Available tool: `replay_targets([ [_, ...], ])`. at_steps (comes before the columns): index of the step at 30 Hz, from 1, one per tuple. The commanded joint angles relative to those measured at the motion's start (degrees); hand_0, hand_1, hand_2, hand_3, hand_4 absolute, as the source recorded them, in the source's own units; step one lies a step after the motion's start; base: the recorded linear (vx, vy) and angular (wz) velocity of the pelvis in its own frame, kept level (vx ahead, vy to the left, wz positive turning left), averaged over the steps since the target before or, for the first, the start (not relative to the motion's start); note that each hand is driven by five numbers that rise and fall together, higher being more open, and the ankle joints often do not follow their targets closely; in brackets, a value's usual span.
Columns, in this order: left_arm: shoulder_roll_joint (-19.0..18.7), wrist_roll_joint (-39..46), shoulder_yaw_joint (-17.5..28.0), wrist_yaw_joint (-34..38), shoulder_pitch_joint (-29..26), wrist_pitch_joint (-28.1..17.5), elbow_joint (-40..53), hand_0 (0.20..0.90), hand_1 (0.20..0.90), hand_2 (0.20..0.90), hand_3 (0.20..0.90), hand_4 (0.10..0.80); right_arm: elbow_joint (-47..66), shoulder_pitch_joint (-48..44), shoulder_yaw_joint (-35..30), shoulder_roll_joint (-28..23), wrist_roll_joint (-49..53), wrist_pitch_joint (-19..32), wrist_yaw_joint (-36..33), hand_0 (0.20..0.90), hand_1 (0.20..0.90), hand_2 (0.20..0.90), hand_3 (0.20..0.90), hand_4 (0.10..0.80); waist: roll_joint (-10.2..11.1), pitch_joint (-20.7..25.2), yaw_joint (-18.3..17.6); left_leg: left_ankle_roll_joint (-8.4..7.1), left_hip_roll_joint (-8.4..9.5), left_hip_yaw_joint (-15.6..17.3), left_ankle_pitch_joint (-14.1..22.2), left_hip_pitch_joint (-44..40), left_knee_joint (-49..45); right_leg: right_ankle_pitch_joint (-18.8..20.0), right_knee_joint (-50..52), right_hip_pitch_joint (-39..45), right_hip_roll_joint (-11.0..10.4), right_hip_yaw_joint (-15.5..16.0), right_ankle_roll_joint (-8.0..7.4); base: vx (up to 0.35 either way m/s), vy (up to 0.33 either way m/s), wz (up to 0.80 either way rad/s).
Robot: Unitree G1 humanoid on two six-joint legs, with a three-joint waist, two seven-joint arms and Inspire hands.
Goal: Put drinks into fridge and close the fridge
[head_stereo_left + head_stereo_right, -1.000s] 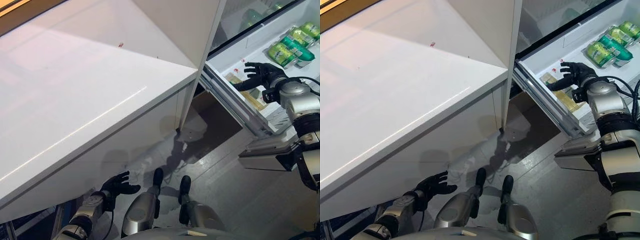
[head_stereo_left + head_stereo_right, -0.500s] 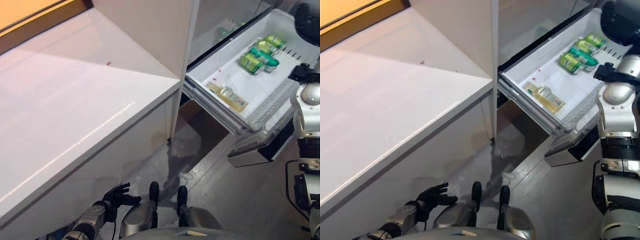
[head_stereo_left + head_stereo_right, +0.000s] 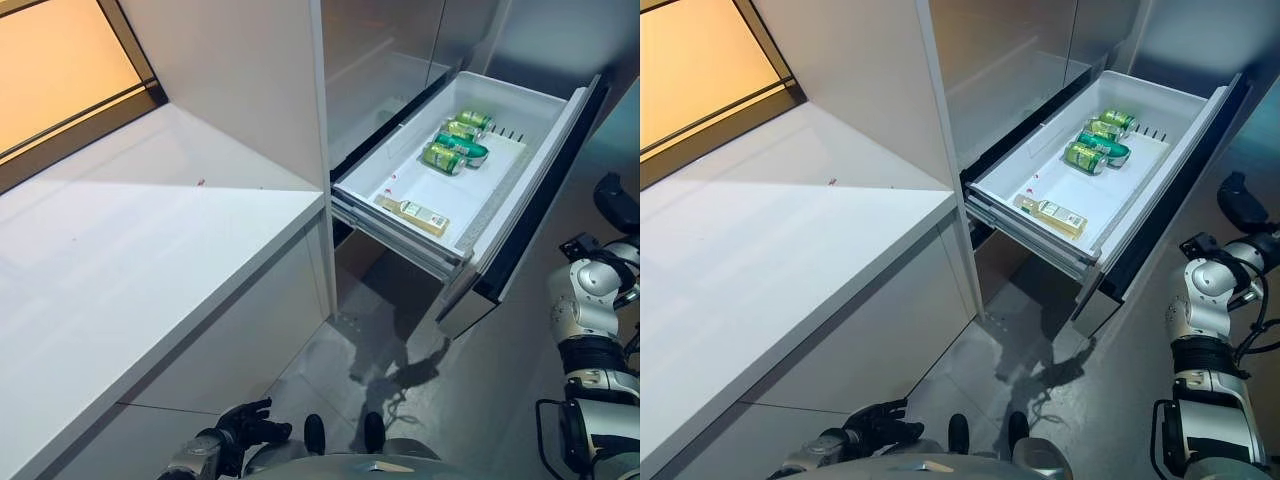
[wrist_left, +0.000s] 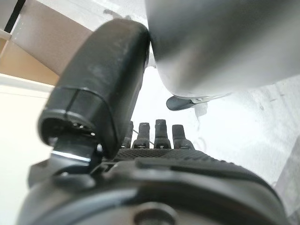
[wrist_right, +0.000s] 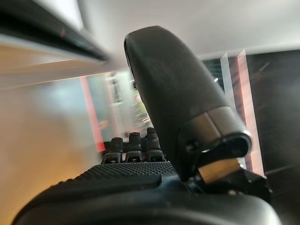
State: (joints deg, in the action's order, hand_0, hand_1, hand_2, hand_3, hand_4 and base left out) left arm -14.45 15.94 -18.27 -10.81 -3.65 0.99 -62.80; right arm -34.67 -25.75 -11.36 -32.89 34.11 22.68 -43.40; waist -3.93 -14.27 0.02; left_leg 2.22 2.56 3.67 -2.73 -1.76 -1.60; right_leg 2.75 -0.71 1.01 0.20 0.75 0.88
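Drinks [image 3: 455,145] lie inside the open fridge drawer [image 3: 520,200]; right hand [image 3: 1238,205], at 3 o'clock, empty and relaxed, should push its front squarely.

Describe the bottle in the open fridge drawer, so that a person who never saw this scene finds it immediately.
Find the white fridge drawer pulled out beside the white counter. On its floor lie three green cans near the far end and one bottle at the near end. The bottle is the only clear, pale yellow item, long and thin, lying apart from the cans.
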Motion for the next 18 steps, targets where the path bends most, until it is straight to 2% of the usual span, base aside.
replay_targets([
  [1, -1.3, 2.4, -3.0, 1.3, -3.3, -1.0, -2.3, 0.900, 0.900, 0.900, 0.900, 0.800, 2.9, -9.2, 0.8, -2.2, 3.3, 8.3, 3.1, 0.900, 0.900, 0.900, 0.900, 0.800, 4.1, -5.4, 1.4, 2.98, 4.15, -1.3, 11.8, 9.9, -17.9, -2.1, 11.5, -7.1, -6.1, -0.7, -3.91, -0.401, -0.033, -0.15],
  [5, -0.8, 5.3, -2.7, 4.1, -7.9, -1.8, -0.8, 0.900, 0.900, 0.900, 0.900, 0.800, 3.2, -12.5, 1.6, -1.6, 9.9, 9.5, 6.3, 0.900, 0.900, 0.900, 0.900, 0.800, 4.6, -10.0, 1.4, 3.75, 4.13, -1.2, 14.6, 18.6, -27.0, -4.1, 19.8, -15.0, -5.9, 0.0, -2.62, -0.292, -0.030, -0.02],
  [11, 0.4, 6.7, -1.6, 7.1, -8.7, -2.0, 0.2, 0.900, 0.900, 0.900, 0.900, 0.800, 3.6, -13.0, 2.1, -2.1, 10.6, 7.1, 12.1, 0.900, 0.900, 0.900, 0.900, 0.800, 4.8, -11.6, 1.7, 4.24, 5.20, -1.9, 17.7, 25.9, -36.1, -8.4, 31.5, -23.7, -5.4, 0.9, -0.62, -0.077, 0.042, 0.07],
  [13, 0.4, 6.8, -1.0, 7.3, -8.6, -2.2, 0.1, 0.900, 0.900, 0.900, 0.900, 0.800, 4.1, -12.8, 3.3, -2.6, 8.1, 4.7, 16.9, 0.900, 0.900, 0.900, 0.900, 0.800, 4.7, -12.0, 1.8, 4.23, 5.35, -1.9, 18.8, 27.6, -38.8, -9.7, 34.5, -25.7, -4.8, 1.0, -0.01, -0.009, 0.037, 0.00],
  [15, 0.1, 6.7, -0.4, 7.3, -8.3, -2.3, 0.4, 0.900, 0.900, 0.900, 0.900, 0.800, 5.5, -12.4, 4.7, -3.3, 3.8, 3.8, 18.8, 0.900, 0.900, 0.900, 0.900, 0.800, 4.7, -12.2, 1.8, 4.27, 5.45, -2.1, 18.8, 28.6, -39.8, -10.2, 36.1, -27.1, -4.3, 1.0, 0.31, -0.008, 0.032, 0.00],
  [18, -0.2, 6.7, 0.7, 6.8, -7.6, -3.4, 0.2, 0.900, 0.900, 0.900, 0.900, 0.800, 8.9, -12.3, 6.8, -4.8, -1.9, 4.1, 21.6, 0.900, 0.900, 0.900, 0.900, 0.800, 4.8, -12.4, 1.6, 4.22, 5.40, -2.0, 18.8, 29.6, -40.7, -10.5, 37.5, -28.5, -3.8, 0.9, 0.73, 0.001, 0.025, -0.10],
])
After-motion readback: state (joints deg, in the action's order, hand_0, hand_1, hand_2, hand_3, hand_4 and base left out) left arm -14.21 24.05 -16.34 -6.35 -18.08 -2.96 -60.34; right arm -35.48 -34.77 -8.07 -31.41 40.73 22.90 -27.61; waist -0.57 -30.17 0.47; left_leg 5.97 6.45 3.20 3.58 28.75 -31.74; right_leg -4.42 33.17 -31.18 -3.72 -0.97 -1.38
